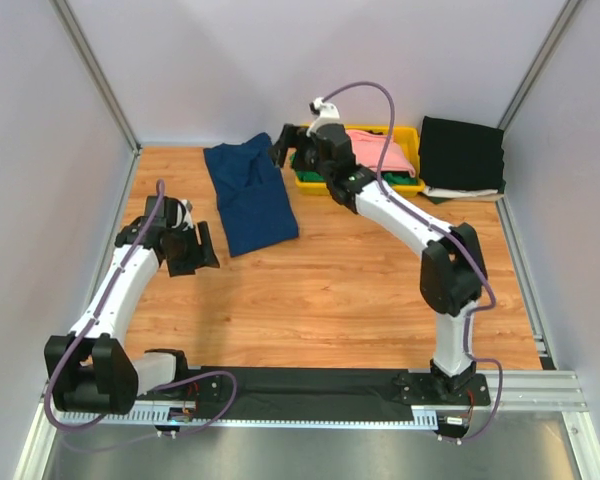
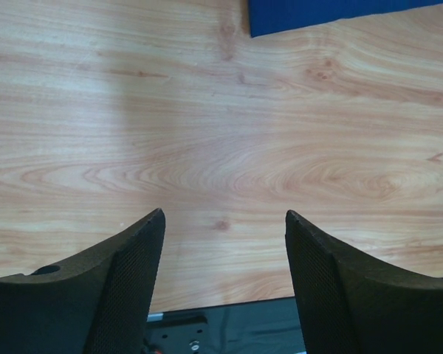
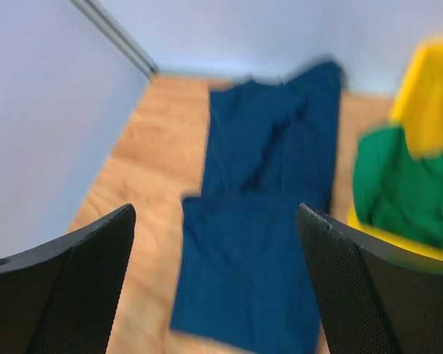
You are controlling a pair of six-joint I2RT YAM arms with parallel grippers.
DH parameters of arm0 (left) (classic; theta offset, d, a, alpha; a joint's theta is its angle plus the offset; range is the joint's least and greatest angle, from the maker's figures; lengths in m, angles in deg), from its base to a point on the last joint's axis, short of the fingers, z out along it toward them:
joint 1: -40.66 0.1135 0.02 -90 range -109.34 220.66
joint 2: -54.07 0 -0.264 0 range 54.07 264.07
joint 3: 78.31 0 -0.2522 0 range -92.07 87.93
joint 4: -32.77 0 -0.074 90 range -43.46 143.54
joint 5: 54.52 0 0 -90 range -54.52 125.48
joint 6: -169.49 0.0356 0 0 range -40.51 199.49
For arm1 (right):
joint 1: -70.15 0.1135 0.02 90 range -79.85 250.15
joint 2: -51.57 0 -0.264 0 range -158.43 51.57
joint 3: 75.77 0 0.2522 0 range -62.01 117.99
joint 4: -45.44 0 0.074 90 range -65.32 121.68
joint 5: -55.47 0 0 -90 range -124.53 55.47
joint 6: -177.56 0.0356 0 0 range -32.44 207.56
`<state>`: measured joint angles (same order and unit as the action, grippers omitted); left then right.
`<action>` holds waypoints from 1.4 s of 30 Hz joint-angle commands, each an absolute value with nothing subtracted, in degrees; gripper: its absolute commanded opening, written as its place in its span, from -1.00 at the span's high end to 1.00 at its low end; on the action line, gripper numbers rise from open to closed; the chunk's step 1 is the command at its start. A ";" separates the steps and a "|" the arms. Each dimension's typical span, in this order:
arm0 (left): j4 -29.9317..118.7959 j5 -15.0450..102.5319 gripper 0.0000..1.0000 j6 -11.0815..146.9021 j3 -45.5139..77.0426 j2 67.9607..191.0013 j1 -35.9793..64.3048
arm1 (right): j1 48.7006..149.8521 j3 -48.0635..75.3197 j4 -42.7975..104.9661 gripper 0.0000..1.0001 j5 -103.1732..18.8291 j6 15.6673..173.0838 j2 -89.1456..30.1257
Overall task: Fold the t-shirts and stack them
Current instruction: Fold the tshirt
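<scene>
A navy blue t-shirt (image 1: pixel 250 195) lies folded lengthwise on the wooden table at the back left; it also shows in the right wrist view (image 3: pixel 262 221), and its corner in the left wrist view (image 2: pixel 332 13). A pink t-shirt (image 1: pixel 380 150) and a green t-shirt (image 1: pixel 315 165) lie in the yellow bin (image 1: pixel 405 133); the green one shows in the right wrist view (image 3: pixel 402 188). A black t-shirt (image 1: pixel 462 155) lies folded at the back right. My right gripper (image 1: pixel 283 148) is open and empty above the navy shirt's far end. My left gripper (image 1: pixel 195 255) is open and empty over bare wood left of the shirt.
The yellow bin stands at the back, right of the navy shirt. Grey walls enclose the table on three sides. A black base rail (image 1: pixel 320 385) runs along the near edge.
</scene>
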<state>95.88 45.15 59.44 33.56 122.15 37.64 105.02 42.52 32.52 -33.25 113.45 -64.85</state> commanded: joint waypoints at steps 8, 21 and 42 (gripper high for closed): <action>75.11 55.96 -0.58 43.99 37.31 132.01 37.23 | 102.23 14.20 24.91 -0.72 -44.72 118.76 -52.67; 62.89 54.73 -0.42 38.71 37.66 146.88 36.01 | 100.30 16.39 28.43 -0.39 -55.62 121.66 -69.27; 61.39 44.72 0.76 35.10 32.13 153.91 33.11 | 99.51 18.94 31.15 1.00 -58.26 123.51 -76.31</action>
<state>60.99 48.10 34.63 34.57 152.90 33.88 99.69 18.83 33.33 -59.15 124.23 -74.66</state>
